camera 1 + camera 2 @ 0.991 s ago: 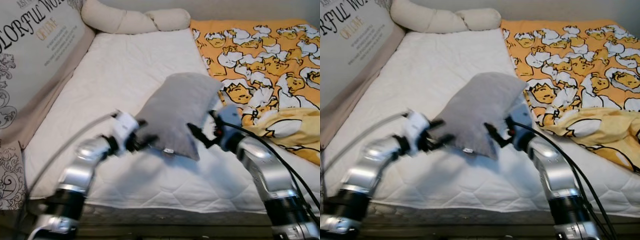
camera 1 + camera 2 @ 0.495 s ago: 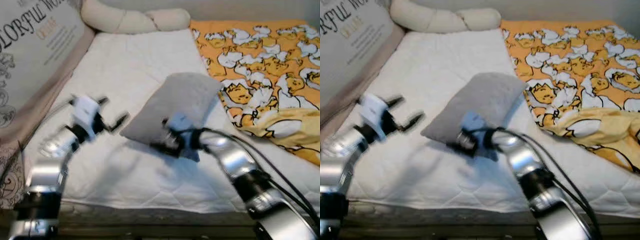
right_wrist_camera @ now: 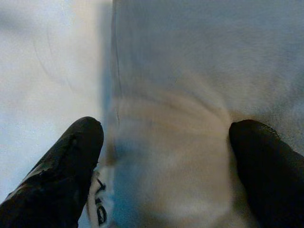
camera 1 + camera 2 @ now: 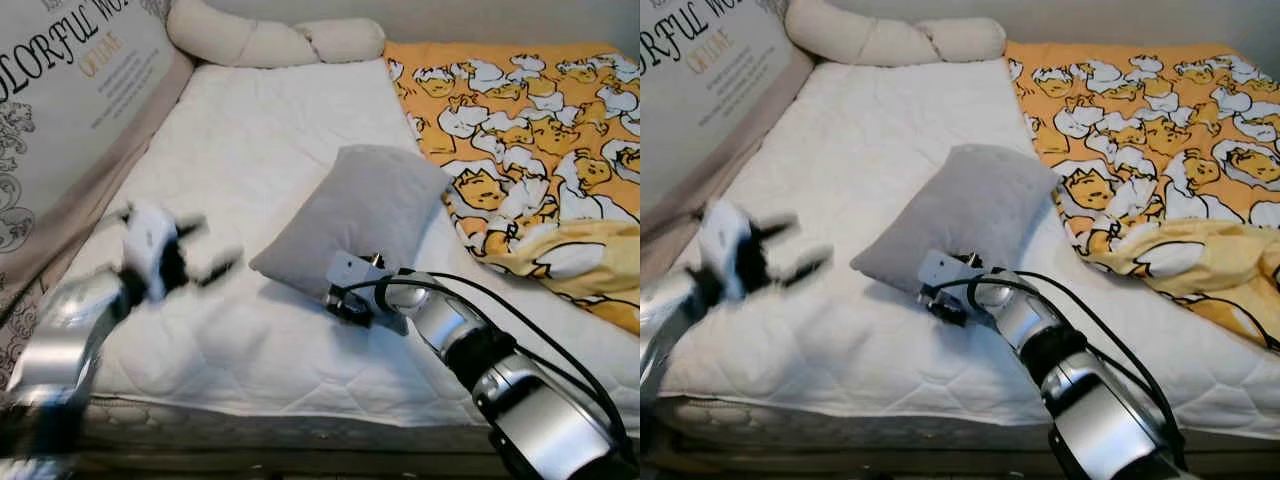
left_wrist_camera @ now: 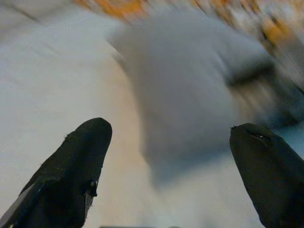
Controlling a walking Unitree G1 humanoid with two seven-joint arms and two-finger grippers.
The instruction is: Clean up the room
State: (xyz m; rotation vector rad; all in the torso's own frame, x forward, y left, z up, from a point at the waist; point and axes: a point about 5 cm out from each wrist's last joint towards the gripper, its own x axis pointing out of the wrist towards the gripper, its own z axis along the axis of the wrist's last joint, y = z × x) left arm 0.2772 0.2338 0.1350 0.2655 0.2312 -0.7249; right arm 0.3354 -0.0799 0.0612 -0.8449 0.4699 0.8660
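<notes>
Grey pillow point(image 4: 366, 217) lying on white mattress point(image 4: 250, 140). Right claw point(image 4: 340, 297) at pillow's near edge, fingers spread. Left claw point(image 4: 205, 258) released, blurred, left of pillow, apart.

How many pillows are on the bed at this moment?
2. The grey pillow lies in the middle of the white mattress, with the right gripper at its near edge. The long cream pillow lies along the far end. The blanket could hide others.
</notes>
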